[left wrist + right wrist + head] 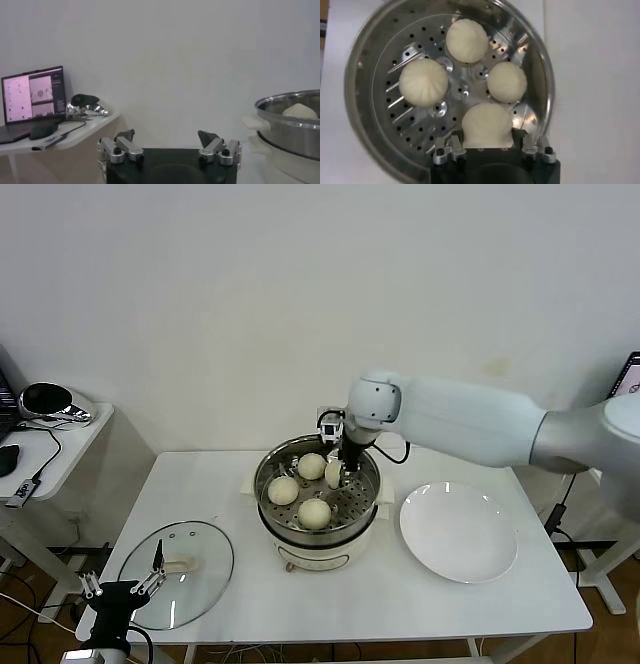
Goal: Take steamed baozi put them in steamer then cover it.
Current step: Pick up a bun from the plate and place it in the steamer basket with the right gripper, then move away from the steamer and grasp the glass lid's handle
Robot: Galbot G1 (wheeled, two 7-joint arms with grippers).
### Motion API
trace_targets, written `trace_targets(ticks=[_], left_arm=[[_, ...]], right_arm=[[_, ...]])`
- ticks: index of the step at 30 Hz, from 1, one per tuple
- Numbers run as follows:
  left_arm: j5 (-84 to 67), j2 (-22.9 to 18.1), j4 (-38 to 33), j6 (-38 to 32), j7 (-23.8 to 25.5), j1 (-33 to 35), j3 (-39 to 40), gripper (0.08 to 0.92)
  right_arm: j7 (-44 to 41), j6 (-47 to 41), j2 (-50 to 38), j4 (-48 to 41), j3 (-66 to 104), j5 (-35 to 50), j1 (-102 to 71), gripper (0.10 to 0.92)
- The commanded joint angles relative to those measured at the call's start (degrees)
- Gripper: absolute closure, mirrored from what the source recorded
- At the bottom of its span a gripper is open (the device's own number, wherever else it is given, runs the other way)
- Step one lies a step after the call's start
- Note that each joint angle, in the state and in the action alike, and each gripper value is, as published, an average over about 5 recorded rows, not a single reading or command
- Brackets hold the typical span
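The right tool (489,147) is closed on the fourth baozi (487,126) and held low inside the steamer (368,484), so that the bun can be set on the perforated tray beside the three others. The left tool (169,142) is kept open and idle at the tabletop's (300,594) left edge, near the glass cover (205,574) it would presumably lift. In the wrist view the held bun's underside and the fingertips are hidden, so contact with the tray cannot be judged.
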Motion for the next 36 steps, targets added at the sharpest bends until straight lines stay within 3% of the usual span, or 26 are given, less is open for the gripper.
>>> trace_targets(ticks=[1, 16, 22, 27, 32, 36], left_arm=[[-0.03, -0.01, 0.03, -0.02, -0.01, -0.04, 0.03, 0.177], [0.09, -0.25, 0.19, 0.04, 0.03, -0.35, 0.43, 0.177], [0.14, -0.34, 0.14, 0.12, 0.06, -0.32, 0.44, 0.177], [0.10, -0.22, 0.60, 0.14, 0.11, -0.60, 0.50, 0.177], [0.12, -0.01, 1.28, 0.23, 0.24, -1.02, 0.84, 0.177], [0.13, 0.04, 1.72, 0.19, 0.29, -1.23, 0.80, 0.177]], right_arm=[[0.33, -1.39, 2.49, -2.79, 0.48, -0.57, -4.00, 0.424], [-0.36, -0.44, 0.17, -2.92, 1.64, -3.94, -5.08, 0.422], [-0.58, -0.26, -1.59, -1.36, 2.87, -4.40, -3.22, 0.307], [-0.53, -0.30, -6.73, 4.54, 5.01, -3.38, 0.24, 0.211], [2.90, -0.56, -15.67, 14.69, 9.73, -1.67, 0.29, 0.203], [12.07, 1.74, -23.45, 23.09, 14.98, 0.92, -4.10, 0.203]])
